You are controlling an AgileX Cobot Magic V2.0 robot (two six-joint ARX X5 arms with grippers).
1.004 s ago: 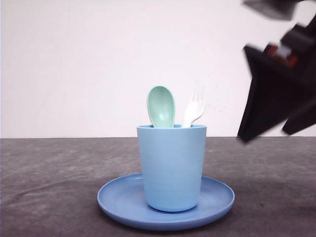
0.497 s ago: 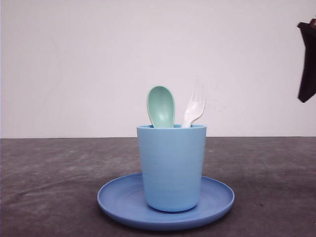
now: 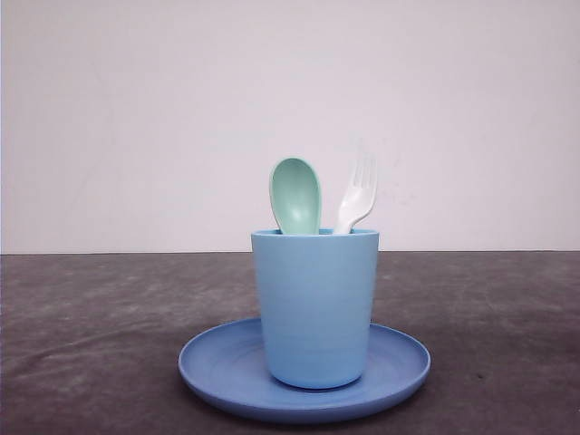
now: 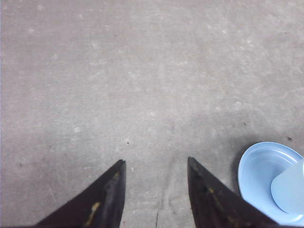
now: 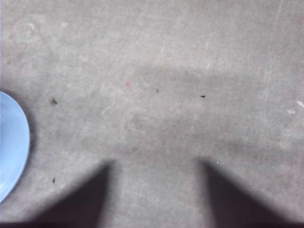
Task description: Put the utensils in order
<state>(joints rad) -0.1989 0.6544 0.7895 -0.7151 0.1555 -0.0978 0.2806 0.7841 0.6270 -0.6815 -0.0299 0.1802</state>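
No writing is showing on anything. The spoon [image 3: 295, 195] and fork [image 3: 357, 197] are standing upright in the cup [image 3: 315, 308], which is sitting on the plate [image 3: 217, 362]. Bare table [image 3: 82, 344] is lying all around. The left gripper [image 4: 154, 166] and right gripper [image 5: 154, 166] are hanging spread apart, holding nothing.

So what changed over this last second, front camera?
The right arm, seen at upper right a second ago, withdrew up and rightward out of the front view. Nothing was grasped or released. The spoon and fork stayed upright in the cup on the plate.
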